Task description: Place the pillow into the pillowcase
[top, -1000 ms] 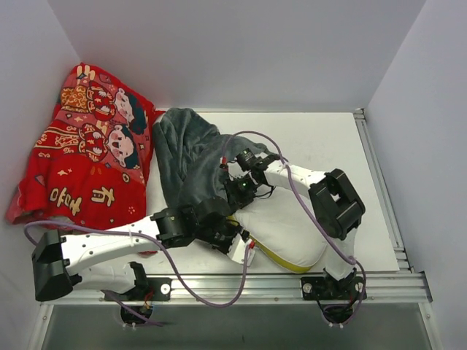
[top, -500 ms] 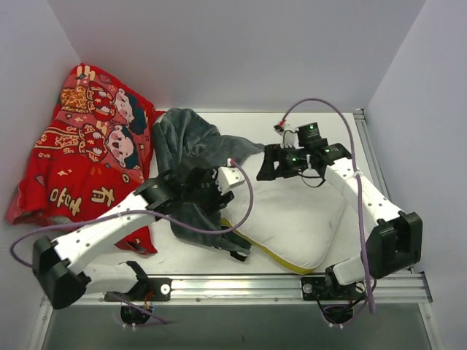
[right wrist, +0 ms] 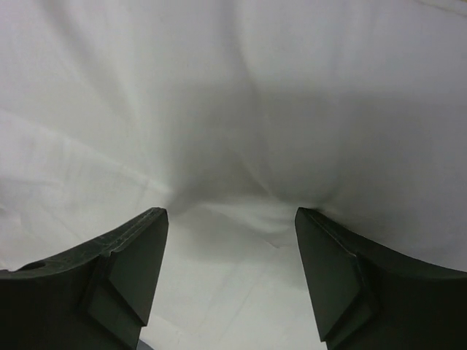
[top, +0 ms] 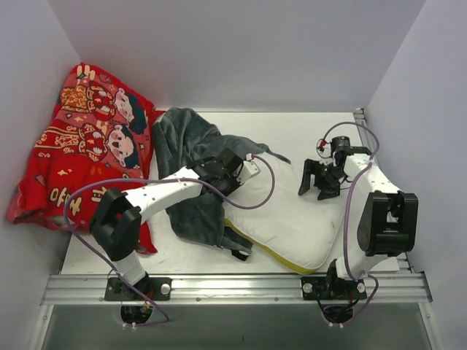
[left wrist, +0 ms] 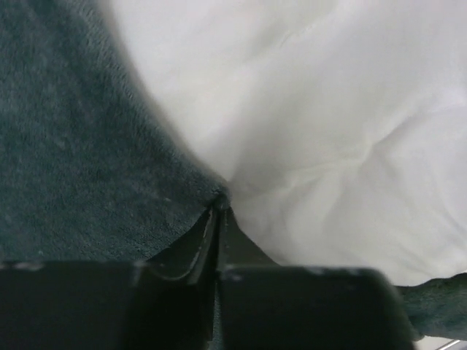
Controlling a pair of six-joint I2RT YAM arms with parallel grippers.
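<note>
On the table [top: 314,127], left fingers [left wrist: 186,248] pinched on pillowcase [left wrist: 66,146] edge, right fingers [right wrist: 131,262] wide apart over pillow [right wrist: 233,95], empty

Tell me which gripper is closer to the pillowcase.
Left. The left gripper is shut on the rim of the pillowcase where it meets the pillow; the right gripper hangs open over the pillow's right end, clear of the pillowcase.

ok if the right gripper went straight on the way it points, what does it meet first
The pillow. Its white fabric fills the view ahead of the right gripper, whose jaws stand open, nothing between. Looks close, but depth is unclear.
</note>
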